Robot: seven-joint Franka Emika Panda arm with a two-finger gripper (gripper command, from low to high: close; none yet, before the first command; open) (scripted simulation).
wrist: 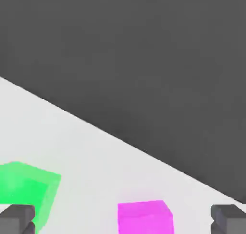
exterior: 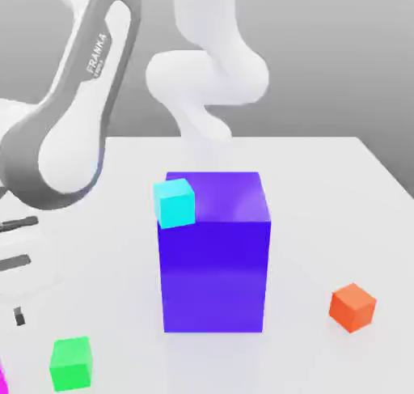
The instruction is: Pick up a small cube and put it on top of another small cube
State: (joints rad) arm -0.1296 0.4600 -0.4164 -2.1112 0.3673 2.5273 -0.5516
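Magenta cube (wrist: pixel 145 217) sits on white table (exterior: pixel 323 190) at exterior view's near left, green cube (exterior: pixel 71 363) beside it. Gripper (wrist: pixel 123 218) hangs above w/ jaws wide, empty. Cube looks light, rigid, smooth: best pinched across opposite flat sides.

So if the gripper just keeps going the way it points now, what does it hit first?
Probably the magenta cube, which lies between the open jaws in the hand view; the green cube sits off to one side. Depth is unclear.

White arm (exterior: pixel 77 101) is being bent low at the exterior view's left; claw (wrist: pixel 123 218) is being held wide apart, nothing gripped.
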